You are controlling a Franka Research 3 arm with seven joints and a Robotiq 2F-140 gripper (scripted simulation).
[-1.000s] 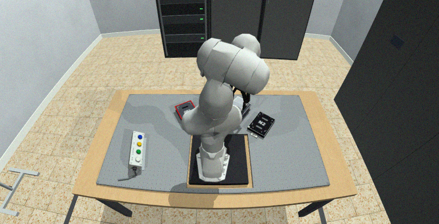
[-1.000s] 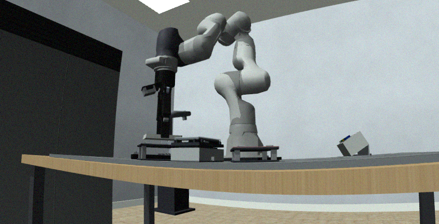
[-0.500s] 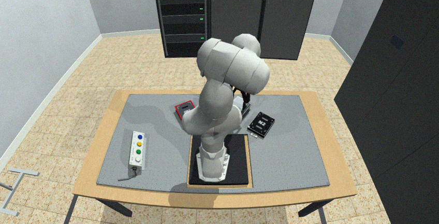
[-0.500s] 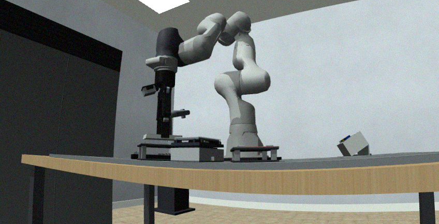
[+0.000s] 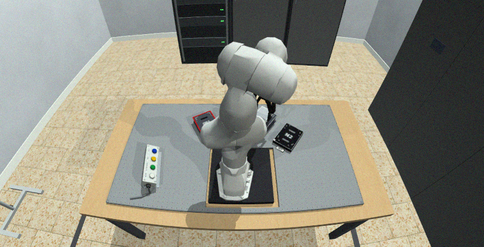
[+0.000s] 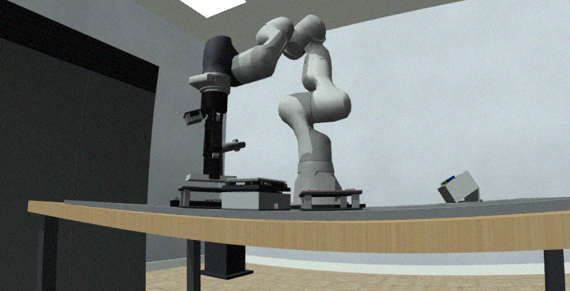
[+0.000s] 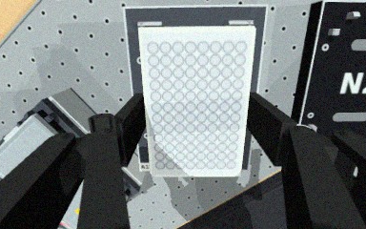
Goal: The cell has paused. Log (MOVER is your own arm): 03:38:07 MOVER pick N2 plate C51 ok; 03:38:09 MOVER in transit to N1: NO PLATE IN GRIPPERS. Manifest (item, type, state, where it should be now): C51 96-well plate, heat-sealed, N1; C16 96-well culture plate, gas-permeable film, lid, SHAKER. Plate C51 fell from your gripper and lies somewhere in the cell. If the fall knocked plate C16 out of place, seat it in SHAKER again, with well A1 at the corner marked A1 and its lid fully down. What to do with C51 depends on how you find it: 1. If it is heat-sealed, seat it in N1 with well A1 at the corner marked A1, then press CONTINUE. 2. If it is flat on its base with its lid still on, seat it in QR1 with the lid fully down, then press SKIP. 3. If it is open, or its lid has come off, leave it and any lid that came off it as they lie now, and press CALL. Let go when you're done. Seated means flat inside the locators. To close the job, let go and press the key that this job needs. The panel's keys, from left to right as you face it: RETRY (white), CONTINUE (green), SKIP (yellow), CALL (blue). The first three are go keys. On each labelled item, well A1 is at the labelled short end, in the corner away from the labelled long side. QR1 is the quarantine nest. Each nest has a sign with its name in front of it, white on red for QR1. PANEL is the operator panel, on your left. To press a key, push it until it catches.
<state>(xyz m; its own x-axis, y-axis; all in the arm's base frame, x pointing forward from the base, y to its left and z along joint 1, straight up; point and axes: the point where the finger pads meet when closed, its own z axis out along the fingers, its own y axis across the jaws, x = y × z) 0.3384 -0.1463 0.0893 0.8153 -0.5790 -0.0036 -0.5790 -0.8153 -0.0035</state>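
Plate [image 5: 262, 110] [image 6: 197, 177] [image 7: 196, 105], pale and many-welled, sits between the fingers of our gripper [image 5: 265, 113] [image 6: 214, 176] [image 7: 195, 108], which is clamped on its two long sides. We cannot read a name on it or tell whether a clear seal covers the wells. It is over a dark nest [image 6: 199, 188] [image 7: 194, 16], on the far side of our base and a little right; we cannot tell whether it lies flat inside the locators. An A1 mark shows at one corner of that nest, just beside a corner of the plate.

To the left of the nest, a grey box-shaped unit [image 6: 255, 201] [image 7: 73, 110] carries a second pale plate [image 7: 22, 145], partly behind our fingers in the wrist view. Farther left is the red-edged nest [image 5: 205, 119] [image 6: 331, 193], partly covered by our arm [image 5: 237, 118] in the top view. On the right, nearer our base, N2 [image 5: 286, 138] [image 7: 361, 62] shows its dark face, with no plate on it.

Well apart on the left, the panel [image 5: 146, 173] [image 6: 462, 186] has its keys in a row: white [image 5: 152, 175] nearest, then green [image 5: 152, 167], yellow [image 5: 153, 158] and blue [image 5: 154, 150] farthest.
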